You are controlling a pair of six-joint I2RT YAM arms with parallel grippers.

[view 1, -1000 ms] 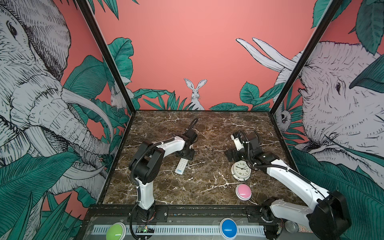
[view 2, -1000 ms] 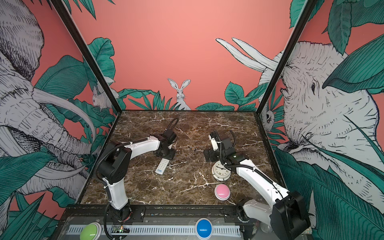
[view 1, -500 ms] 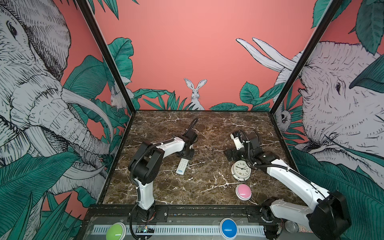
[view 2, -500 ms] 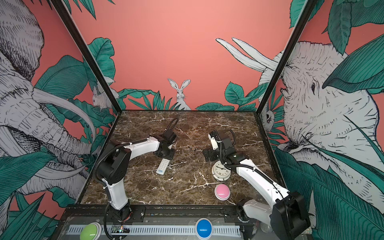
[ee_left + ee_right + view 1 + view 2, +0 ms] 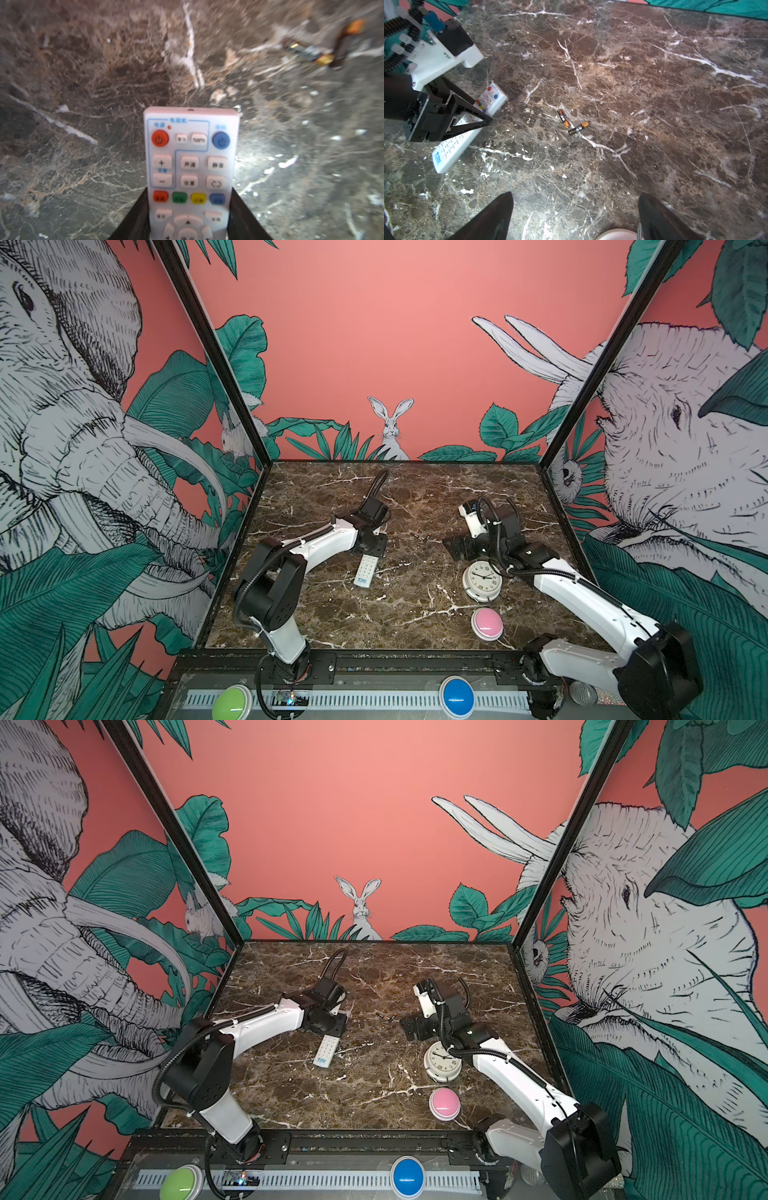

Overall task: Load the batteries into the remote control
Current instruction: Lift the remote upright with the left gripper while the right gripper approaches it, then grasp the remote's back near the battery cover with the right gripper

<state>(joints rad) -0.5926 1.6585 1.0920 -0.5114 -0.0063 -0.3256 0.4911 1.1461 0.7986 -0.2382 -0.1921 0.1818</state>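
While the left fingers seemingly clamp the remote control — buttons up — the right fingers gape wide, empty.

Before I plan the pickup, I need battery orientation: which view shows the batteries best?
The right wrist view: both batteries lie sharp and unobstructed on the table. The left wrist view shows them blurred near its edge; in both top views they are tiny dark specks.

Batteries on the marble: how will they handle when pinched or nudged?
The batteries are slim cylinders lying flat on smooth marble, so a nudge probably rolls them. Their ends nearly meet, so grabbing one may shift its neighbour.
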